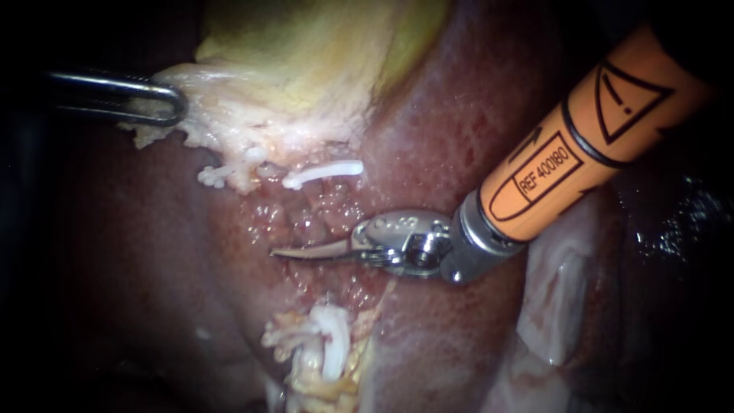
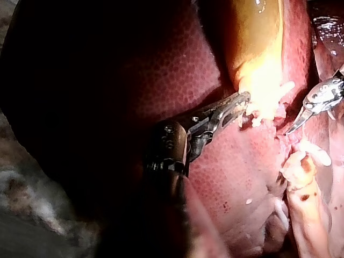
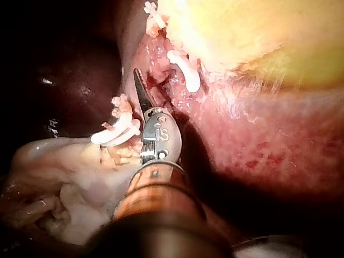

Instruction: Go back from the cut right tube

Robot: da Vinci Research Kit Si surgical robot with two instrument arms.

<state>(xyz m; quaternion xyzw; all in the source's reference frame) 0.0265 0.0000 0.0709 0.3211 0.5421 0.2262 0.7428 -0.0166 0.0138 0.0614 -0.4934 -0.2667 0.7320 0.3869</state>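
My right instrument (image 1: 279, 251) comes in from the upper right on an orange shaft. Its curved blades lie together, shut, over raw red tissue between two clipped stumps. Above the blades a white clip (image 1: 321, 173) sits on the upper stump below the gallbladder (image 1: 306, 61). Below them, white clips (image 1: 330, 348) hold the lower stump. In the right wrist view the blades (image 3: 137, 80) point into the gap between these clips. My left instrument (image 1: 172, 105) enters from the left, its jaws shut on the gallbladder's pale edge, as the left wrist view (image 2: 243, 103) also shows.
Dark red liver (image 1: 474, 130) surrounds the site. A second small clipped stump (image 1: 218, 176) lies left of the upper clip. Pale fatty tissue (image 1: 558, 291) lies under my right instrument's shaft. The left side of the endoscope view is dark.
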